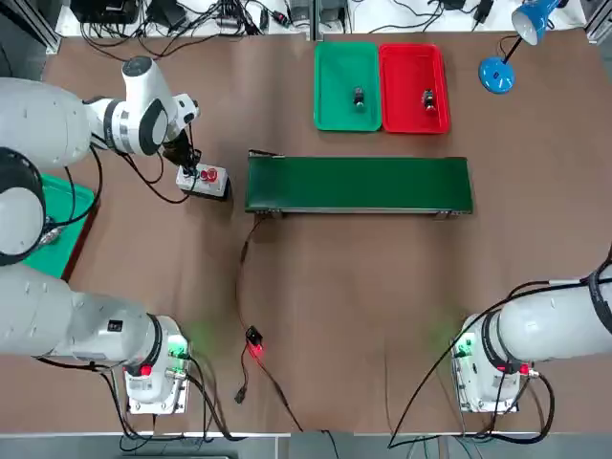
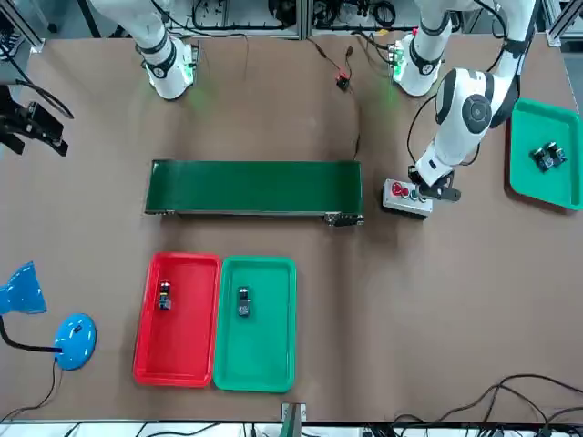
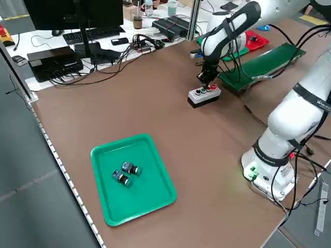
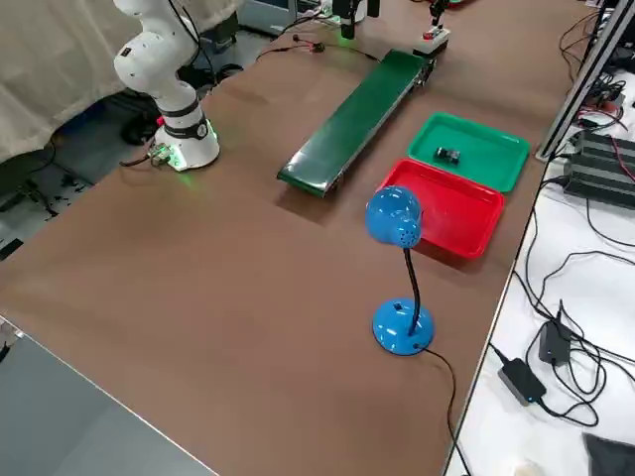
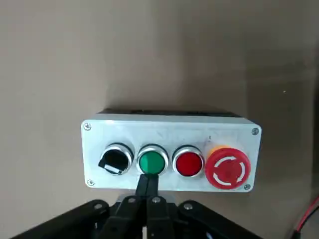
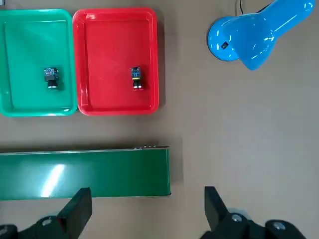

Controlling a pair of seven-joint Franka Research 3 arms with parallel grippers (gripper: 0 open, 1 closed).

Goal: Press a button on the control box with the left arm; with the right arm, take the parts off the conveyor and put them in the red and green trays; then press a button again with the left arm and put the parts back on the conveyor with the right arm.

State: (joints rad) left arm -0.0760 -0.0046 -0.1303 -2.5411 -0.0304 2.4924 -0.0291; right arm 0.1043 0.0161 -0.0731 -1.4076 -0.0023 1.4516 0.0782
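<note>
Worktop [image 1: 335, 287]: matte brown, flat.
Control box [image 5: 169, 155]: metal, rectangular, round buttons.
Left gripper [image 5: 148, 186]: jaws closed at green button [image 5: 151, 162].
Right gripper [image 6: 144, 209]: jaws open.

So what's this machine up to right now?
The left gripper, fingers shut, is at the green button of the control box. One small part lies in the green tray and one in the red tray; the conveyor is bare. The right gripper hangs open above the conveyor's end.
</note>
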